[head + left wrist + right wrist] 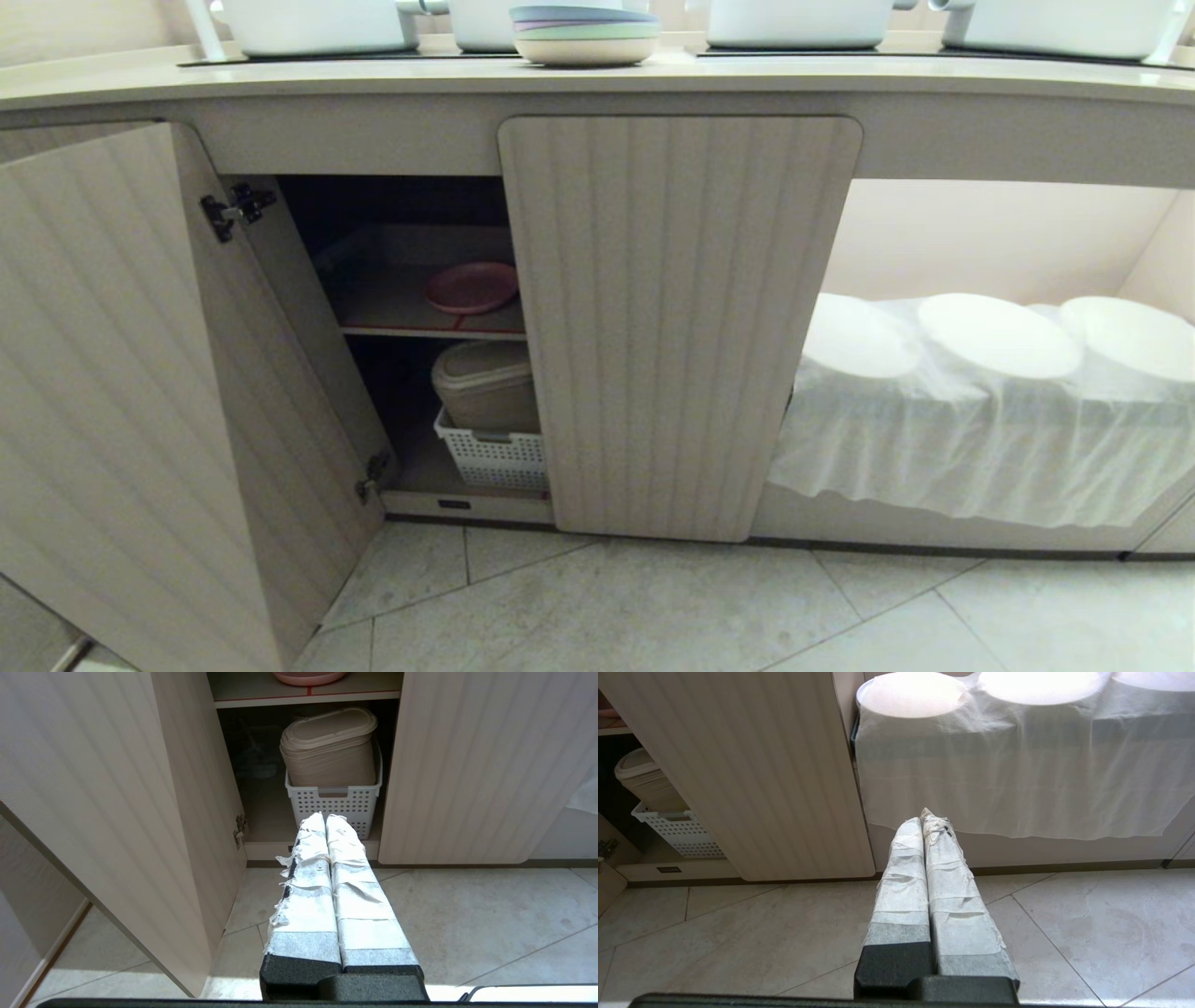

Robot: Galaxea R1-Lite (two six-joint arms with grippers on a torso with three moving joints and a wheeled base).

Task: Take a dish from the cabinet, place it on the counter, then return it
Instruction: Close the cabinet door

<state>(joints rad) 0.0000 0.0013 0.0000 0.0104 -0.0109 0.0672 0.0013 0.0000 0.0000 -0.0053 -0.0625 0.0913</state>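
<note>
The dish (471, 286) you are to handle lies flat on the cabinet's (677, 327) red-edged upper shelf, behind the open left door (121, 392); the middle door is closed. Largest first: your counter (597, 79) runs across the top, carrying white pots (317, 23) and a stack of plates (585, 33) topped by a blue one. To the right, a white cloth (980, 439) drapes over round white shapes. Below the shelf, a beige lidded container (329, 746) sits in a white perforated basket (334, 805). Your left gripper (325, 817) hangs above the floor tiles before the open compartment, taped fingers pressed together, holding nothing. Your right gripper (927, 817) faces the draped cloth, fingers likewise together and empty.
</note>
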